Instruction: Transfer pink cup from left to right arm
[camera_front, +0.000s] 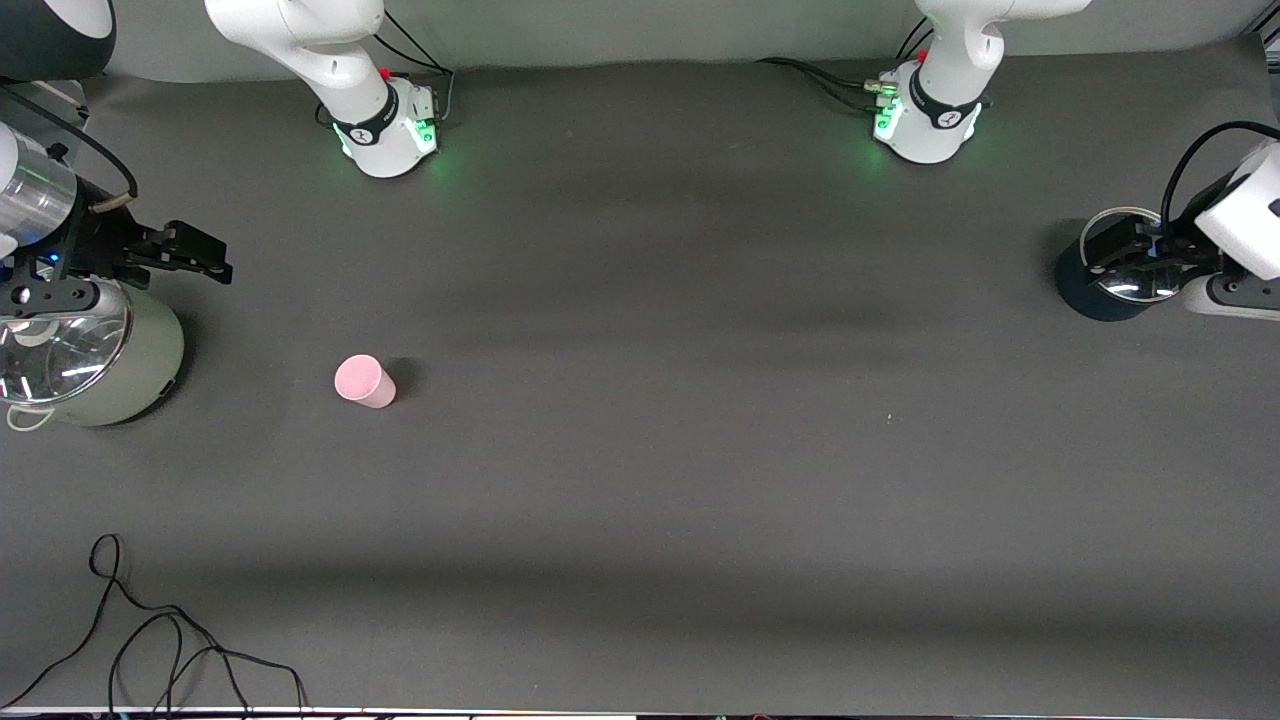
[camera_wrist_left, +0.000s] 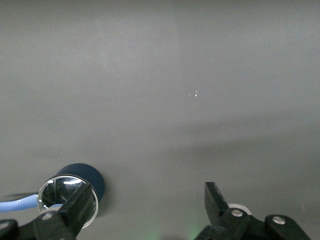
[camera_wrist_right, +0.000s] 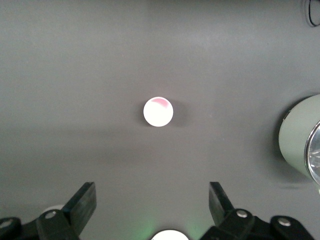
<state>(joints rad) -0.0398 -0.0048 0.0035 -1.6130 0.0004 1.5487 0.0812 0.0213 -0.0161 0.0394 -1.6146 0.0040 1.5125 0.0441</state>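
The pink cup (camera_front: 363, 381) stands upright on the dark table toward the right arm's end, held by neither gripper. In the right wrist view it shows from above (camera_wrist_right: 158, 111), well clear of the fingers. My right gripper (camera_front: 205, 256) (camera_wrist_right: 152, 202) is open and empty, up beside the grey-green pot and apart from the cup. My left gripper (camera_front: 1113, 250) (camera_wrist_left: 147, 205) is open and empty over the dark blue pot at the left arm's end.
A grey-green pot with a glass lid (camera_front: 110, 365) (camera_wrist_right: 299, 135) stands at the right arm's end. A dark blue pot with a glass lid (camera_front: 1095, 290) (camera_wrist_left: 82, 180) stands at the left arm's end. A black cable (camera_front: 150, 640) lies at the near edge.
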